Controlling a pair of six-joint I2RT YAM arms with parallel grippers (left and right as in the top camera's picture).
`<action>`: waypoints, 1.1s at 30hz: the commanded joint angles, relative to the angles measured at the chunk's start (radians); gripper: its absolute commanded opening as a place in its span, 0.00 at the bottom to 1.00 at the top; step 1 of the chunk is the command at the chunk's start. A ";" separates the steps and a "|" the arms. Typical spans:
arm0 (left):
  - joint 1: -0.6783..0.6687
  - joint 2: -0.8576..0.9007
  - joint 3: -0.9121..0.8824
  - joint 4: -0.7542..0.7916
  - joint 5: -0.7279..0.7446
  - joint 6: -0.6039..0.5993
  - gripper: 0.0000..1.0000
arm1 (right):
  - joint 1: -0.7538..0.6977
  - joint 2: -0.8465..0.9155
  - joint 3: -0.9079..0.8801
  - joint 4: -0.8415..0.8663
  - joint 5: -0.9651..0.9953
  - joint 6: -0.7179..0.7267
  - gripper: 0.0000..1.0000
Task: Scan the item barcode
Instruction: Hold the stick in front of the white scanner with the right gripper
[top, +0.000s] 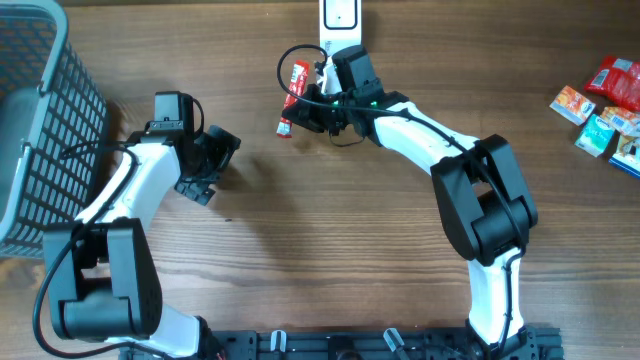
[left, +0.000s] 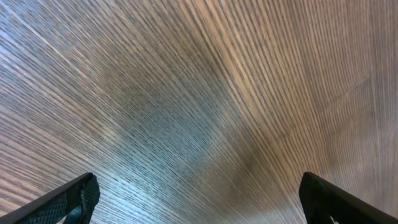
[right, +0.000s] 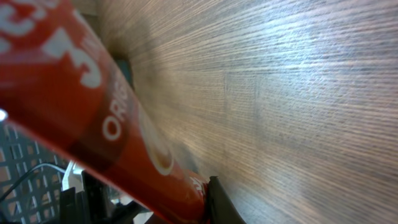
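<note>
right gripper (top: 303, 108) is clamped on the red packet (top: 297, 75), up around 12 o'clock; packet's long axis runs roughly 12-to-6; scanner (top: 341, 14) sits close at its 1 o'clock; left gripper (top: 212, 165) wide open, empty, farther off at 8 o'clock

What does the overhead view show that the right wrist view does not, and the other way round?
Only overhead: the right arm, a white device at the top edge, and loose packets at the far right. Only right wrist: the white lettering on the red packet, seen close up. Both: the red packet held in the right gripper, the left arm and gripper, and the wooden table.
</note>
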 joint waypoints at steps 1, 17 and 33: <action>-0.003 0.002 -0.003 0.001 -0.043 0.016 1.00 | 0.006 0.011 0.000 0.000 0.051 -0.031 0.04; -0.003 0.002 -0.003 0.001 -0.043 0.016 1.00 | 0.016 0.011 0.000 0.062 -0.118 -0.011 0.04; -0.003 0.002 -0.003 0.001 -0.043 0.016 1.00 | 0.016 0.011 0.000 0.262 -0.376 0.134 0.04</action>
